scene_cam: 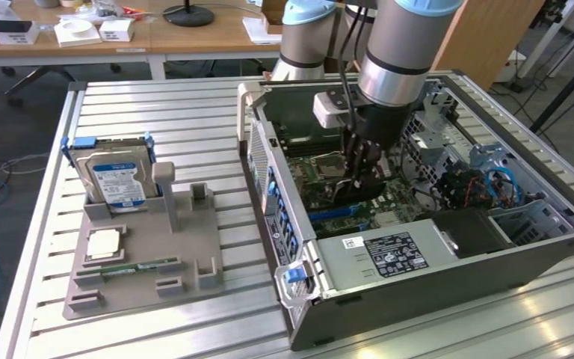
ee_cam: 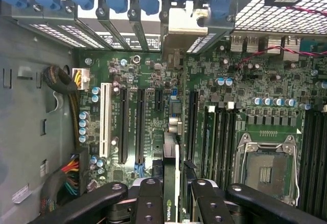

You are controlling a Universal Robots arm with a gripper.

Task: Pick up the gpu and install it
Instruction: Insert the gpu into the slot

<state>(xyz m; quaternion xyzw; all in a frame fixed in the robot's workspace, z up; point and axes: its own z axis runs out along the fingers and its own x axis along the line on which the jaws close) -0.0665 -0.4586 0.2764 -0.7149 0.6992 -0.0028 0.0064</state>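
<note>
The gpu [ee_cam: 170,150] is seen edge-on between my fingers [ee_cam: 148,201], standing upright over the green motherboard [ee_cam: 138,111]. Its silver bracket [ee_cam: 185,27] sits at the row of rear slot openings of the open computer case [scene_cam: 267,172]. My gripper [ee_cam: 176,198] is shut on the gpu from both sides. In the exterior view my gripper [scene_cam: 362,176] reaches down into the case, with the dark gpu [scene_cam: 355,193] below it just above the board. Whether the card's edge sits in a slot is hidden.
A grey fixture [scene_cam: 143,277] on the slatted table at the exterior view's left holds a hard drive [scene_cam: 117,179], a processor chip [scene_cam: 105,243] and a memory stick [scene_cam: 132,267]. Inside the case are the power supply [scene_cam: 387,254], the empty processor socket [ee_cam: 265,170] and cable bundles [ee_cam: 71,178].
</note>
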